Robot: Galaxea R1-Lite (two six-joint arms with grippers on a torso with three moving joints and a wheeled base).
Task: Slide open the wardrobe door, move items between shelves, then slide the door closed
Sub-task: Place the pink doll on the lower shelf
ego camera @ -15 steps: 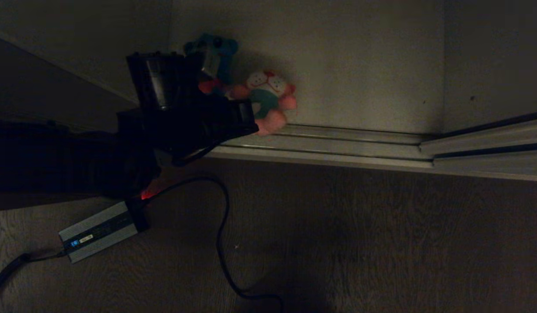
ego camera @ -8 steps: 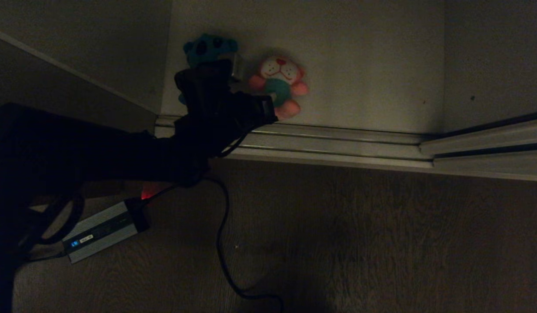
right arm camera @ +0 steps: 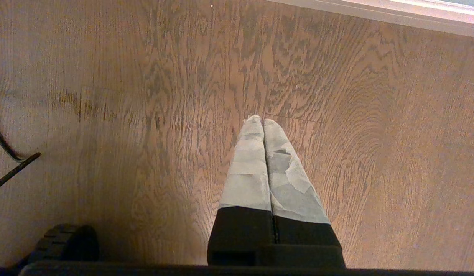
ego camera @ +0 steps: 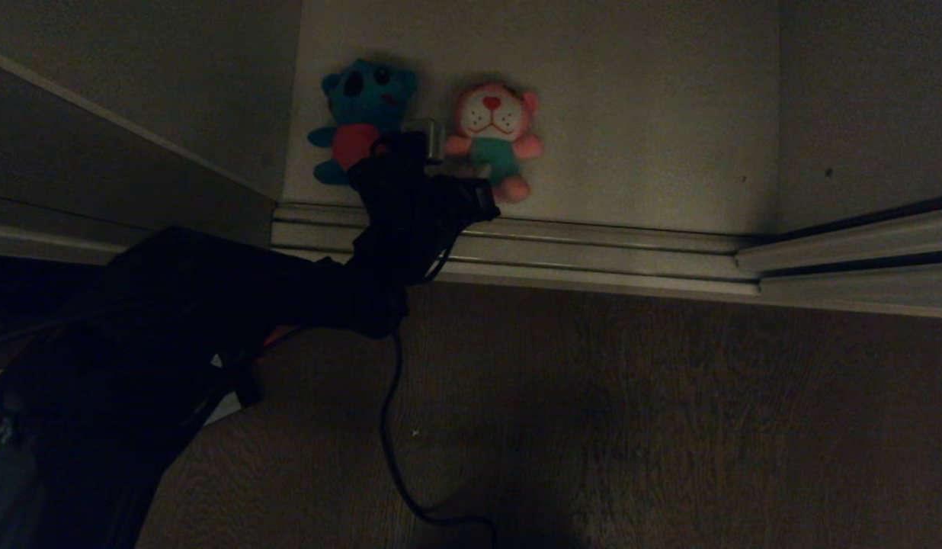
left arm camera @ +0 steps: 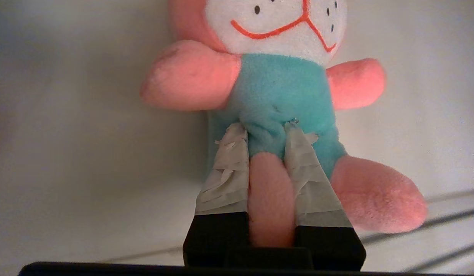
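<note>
Here the left gripper is reaching over the ribbed floor track into the open wardrobe, and its taped fingers are pinching one leg of the pink plush toy, narrow jaws closing on that soft limb with a fold of the teal shirt caught at the tips. The toy is lying on the off-white shelf, just beside the blue plush toy, which is sitting untouched on the left side of it. The relation that matters is this: the pink toy's long axis is running straight out from the jaws, head farthest from the wrist, held leg in line with the fingers, so the body is lying beyond the fingertips rather than between them. Judging from that, whether the arm lifts or lets go, the toy is likely to be swinging or flopping about that one leg, and its free leg, which in the wrist view is lying close to the track's edge, may be dragging there. The right gripper is hanging parked over the wooden floor, its fingers pressed together on nothing, so the left arm is by far the nearer to both toys
</note>
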